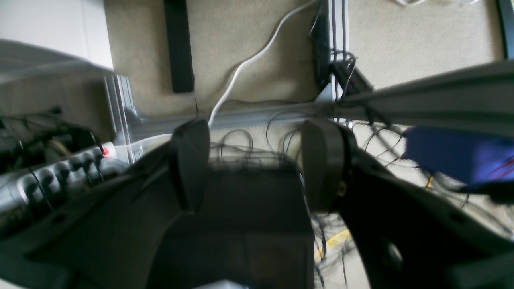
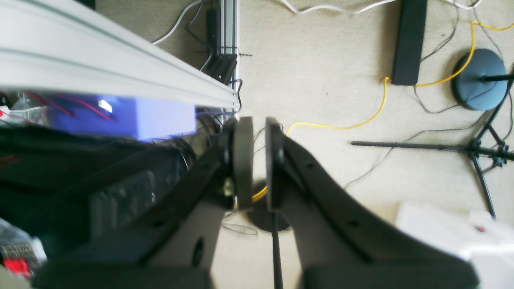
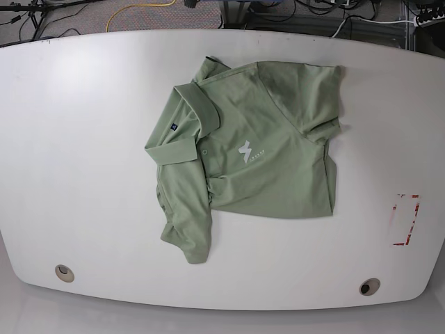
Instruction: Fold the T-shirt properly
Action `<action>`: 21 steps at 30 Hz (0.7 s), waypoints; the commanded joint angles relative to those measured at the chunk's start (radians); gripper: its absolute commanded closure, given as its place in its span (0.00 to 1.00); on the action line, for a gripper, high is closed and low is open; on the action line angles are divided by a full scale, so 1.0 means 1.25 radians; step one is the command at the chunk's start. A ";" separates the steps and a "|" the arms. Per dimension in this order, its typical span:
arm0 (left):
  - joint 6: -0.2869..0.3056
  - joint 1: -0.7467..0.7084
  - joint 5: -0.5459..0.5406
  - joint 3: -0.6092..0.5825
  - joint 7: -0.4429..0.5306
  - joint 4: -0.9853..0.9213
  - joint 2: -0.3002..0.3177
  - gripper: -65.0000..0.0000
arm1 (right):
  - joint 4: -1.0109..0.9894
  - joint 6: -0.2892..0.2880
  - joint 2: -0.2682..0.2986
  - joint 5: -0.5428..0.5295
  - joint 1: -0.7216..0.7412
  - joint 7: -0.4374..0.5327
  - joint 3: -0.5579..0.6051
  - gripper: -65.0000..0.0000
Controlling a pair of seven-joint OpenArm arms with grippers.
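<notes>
The T-shirt (image 3: 264,156) lies chest-up on the white table (image 3: 83,153) in the base view. It is pale green, with its collar (image 3: 191,115) to the left and a white logo (image 3: 246,151) in the middle. One sleeve (image 3: 188,233) reaches toward the front edge, and the cloth at the upper right (image 3: 306,87) is rumpled. No arm shows in the base view. My left gripper (image 1: 255,162) is open with nothing between its fingers, over floor and cables. My right gripper (image 2: 259,160) is shut on nothing, its pads almost touching. The T-shirt is out of both wrist views.
A red-outlined mark (image 3: 405,219) sits near the table's right edge, and two round holes (image 3: 64,272) are along the front. The wrist views show carpet, aluminium frame rails (image 2: 120,72), a power strip (image 1: 60,176), a yellow cable (image 2: 361,120) and a tripod (image 2: 482,148).
</notes>
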State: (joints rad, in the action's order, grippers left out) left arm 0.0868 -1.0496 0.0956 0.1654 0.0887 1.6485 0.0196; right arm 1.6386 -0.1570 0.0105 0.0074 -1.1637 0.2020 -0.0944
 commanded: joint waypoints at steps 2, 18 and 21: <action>-0.005 -0.028 -0.003 0.013 0.000 0.032 -0.001 0.49 | 0.039 0.000 -0.004 0.000 -0.037 0.007 -0.001 0.93; -0.003 -0.047 -0.008 0.027 -0.017 0.095 -0.003 0.48 | 0.127 0.000 0.000 -0.005 -0.087 0.013 -0.002 0.93; -0.002 -0.049 -0.009 0.025 -0.020 0.101 -0.002 0.48 | 0.142 0.000 -0.001 -0.005 -0.090 0.014 -0.004 0.93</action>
State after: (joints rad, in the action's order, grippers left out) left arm 0.0864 -1.0885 0.0917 0.1959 0.0494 1.7542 0.0170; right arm 1.7866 -0.1570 0.0105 0.0032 -1.2442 0.2039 -0.0944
